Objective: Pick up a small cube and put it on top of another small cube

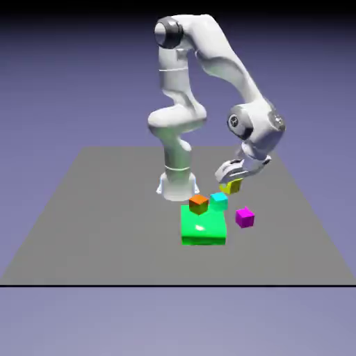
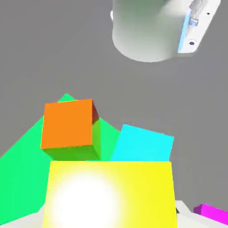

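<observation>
My gripper (image 1: 231, 182) is shut on the small yellow cube (image 1: 230, 186), held a little above the table just behind the cyan cube (image 1: 219, 199). In the hand view the yellow cube (image 2: 109, 193) fills the bottom between the fingers and hides most of them. Beyond it there show the cyan cube (image 2: 142, 143) and an orange cube (image 2: 67, 124). In the exterior view the orange cube (image 1: 199, 204) stands at the flat green block's (image 1: 204, 228) far left corner, beside the cyan cube.
A magenta cube (image 1: 244, 217) lies on the grey table to the exterior view's right of the green block and shows at the hand view's lower right corner (image 2: 211, 214). The robot's white base (image 1: 177, 184) stands close behind the cubes.
</observation>
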Available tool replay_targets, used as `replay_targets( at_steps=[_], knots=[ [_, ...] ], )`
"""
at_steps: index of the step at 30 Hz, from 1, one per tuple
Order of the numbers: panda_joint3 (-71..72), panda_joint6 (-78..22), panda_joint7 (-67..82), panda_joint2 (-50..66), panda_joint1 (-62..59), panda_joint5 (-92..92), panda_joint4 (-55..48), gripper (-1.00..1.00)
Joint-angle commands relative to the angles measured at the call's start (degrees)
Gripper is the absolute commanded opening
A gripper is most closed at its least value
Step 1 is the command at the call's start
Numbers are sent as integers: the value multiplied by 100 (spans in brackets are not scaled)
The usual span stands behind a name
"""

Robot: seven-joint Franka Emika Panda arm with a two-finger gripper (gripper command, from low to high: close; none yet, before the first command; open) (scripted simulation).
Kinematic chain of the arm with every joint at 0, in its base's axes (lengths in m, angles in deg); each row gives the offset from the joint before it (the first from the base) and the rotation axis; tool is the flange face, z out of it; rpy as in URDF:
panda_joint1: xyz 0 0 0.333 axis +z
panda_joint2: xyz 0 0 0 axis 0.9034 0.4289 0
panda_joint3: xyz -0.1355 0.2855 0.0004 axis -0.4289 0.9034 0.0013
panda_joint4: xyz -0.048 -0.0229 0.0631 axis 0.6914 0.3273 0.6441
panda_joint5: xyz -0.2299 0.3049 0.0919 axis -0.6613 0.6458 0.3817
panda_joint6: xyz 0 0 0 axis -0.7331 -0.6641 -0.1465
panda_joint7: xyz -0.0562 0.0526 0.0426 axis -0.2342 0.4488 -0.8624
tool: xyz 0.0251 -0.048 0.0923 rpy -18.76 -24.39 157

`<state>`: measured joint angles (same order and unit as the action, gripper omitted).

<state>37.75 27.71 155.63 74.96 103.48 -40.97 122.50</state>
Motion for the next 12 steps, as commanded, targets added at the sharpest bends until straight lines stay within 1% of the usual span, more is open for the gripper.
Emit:
replay_targets(
  at_steps=[1,3,8,9,10,11,12],
  knots=[
    [-155,12,168,-208,151,86,178,-100],
    [-213,17,228,-286,207,111,244,-100],
    [-262,1262,202,326,168,40,876,-100],
    [-263,1281,202,336,167,39,886,-100],
    [-263,1281,202,336,167,39,886,100],
    [-263,1281,202,336,167,39,886,100],
    [-253,1033,207,213,175,53,760,100]
  ],
)
